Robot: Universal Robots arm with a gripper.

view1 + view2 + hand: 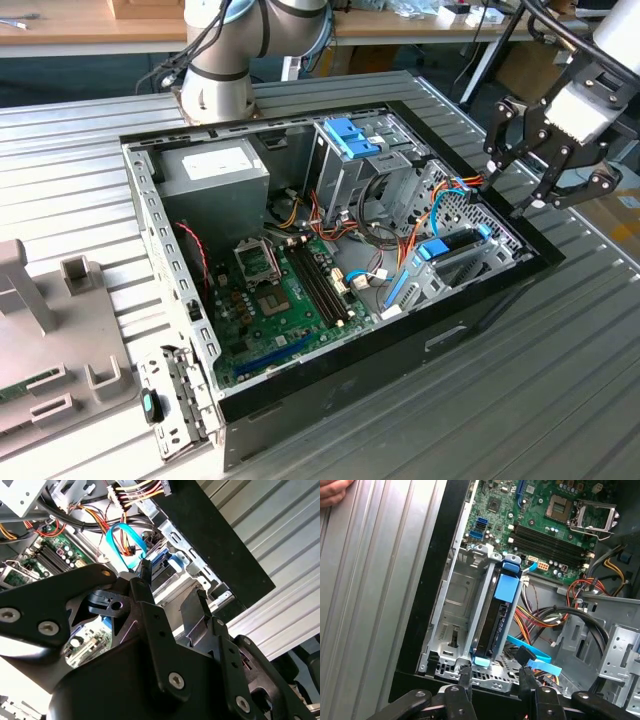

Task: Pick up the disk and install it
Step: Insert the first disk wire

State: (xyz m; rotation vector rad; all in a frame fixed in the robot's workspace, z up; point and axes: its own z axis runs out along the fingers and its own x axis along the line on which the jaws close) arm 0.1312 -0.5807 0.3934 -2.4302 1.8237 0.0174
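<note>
While jaws gape above case rim (432, 570), disk (501, 610) sits caged.

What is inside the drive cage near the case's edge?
The disk, in its blue carrier, stands on edge in one slot of the cage. The slot beside it shows bare metal. The disk's faces and what lies under it are covered.

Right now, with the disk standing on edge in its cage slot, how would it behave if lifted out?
Likely stiff: the disk is a flat slab in a blue plastic frame. Its narrow exposed edge offers the open gripper little surface, so it may slip. Held between the cage rails, it should slide rather than tip.
</note>
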